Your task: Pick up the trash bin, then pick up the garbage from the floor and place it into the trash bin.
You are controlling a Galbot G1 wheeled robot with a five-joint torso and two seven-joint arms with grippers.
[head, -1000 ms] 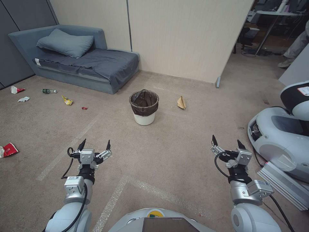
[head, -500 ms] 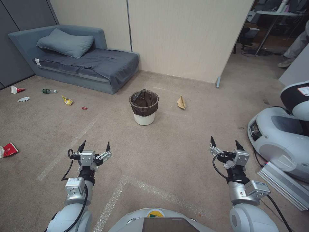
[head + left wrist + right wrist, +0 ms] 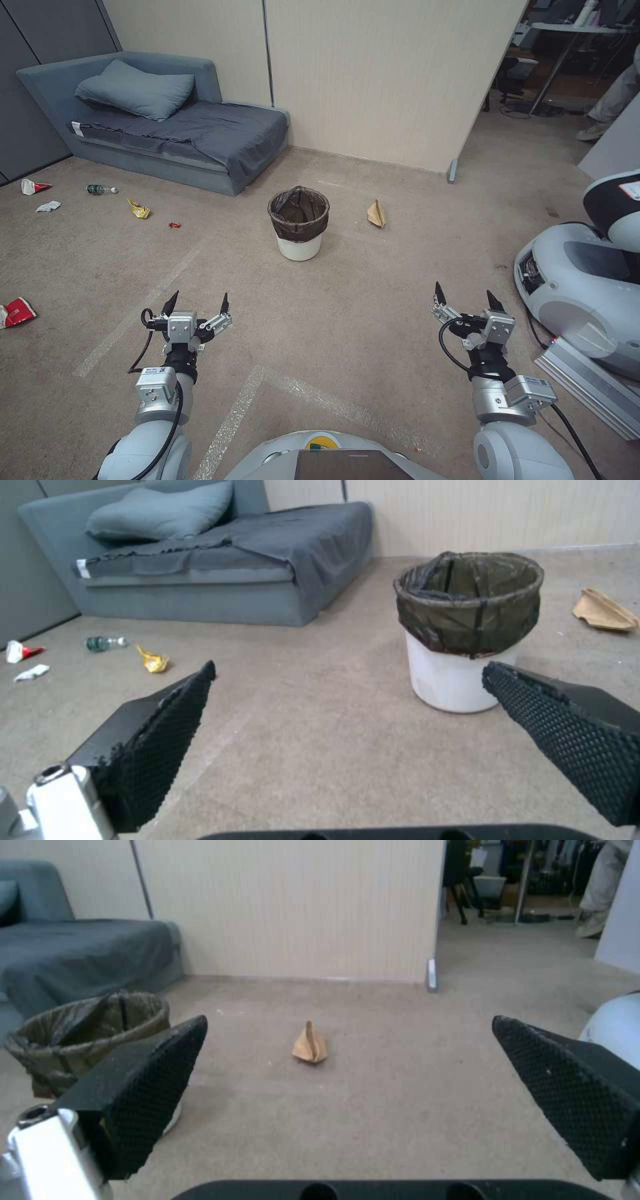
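Observation:
The trash bin [image 3: 299, 223], a white bucket with a dark bag over its rim, stands upright on the carpet ahead of me [image 3: 467, 640] [image 3: 87, 1032]. A tan paper bag [image 3: 376, 213] [image 3: 310, 1045] lies just right of it. More garbage is scattered at the left: a yellow wrapper [image 3: 139, 209] [image 3: 153, 660], a green bottle [image 3: 100, 189], a white tissue [image 3: 48, 206], a tiny red wrapper [image 3: 174, 225] and red-and-white packets [image 3: 17, 311]. My left gripper [image 3: 197, 304] and right gripper [image 3: 465, 299] both hang open and empty, well short of the bin.
A grey sofa bed [image 3: 167, 130] stands against the back wall at the left. Another white robot's base [image 3: 580, 287] sits close at my right. A beige partition wall [image 3: 373, 80] ends at an opening to an office area at the right.
My right arm has barely moved. The whole picture has shifted slightly, so the camera has moved. The left gripper has barely moved.

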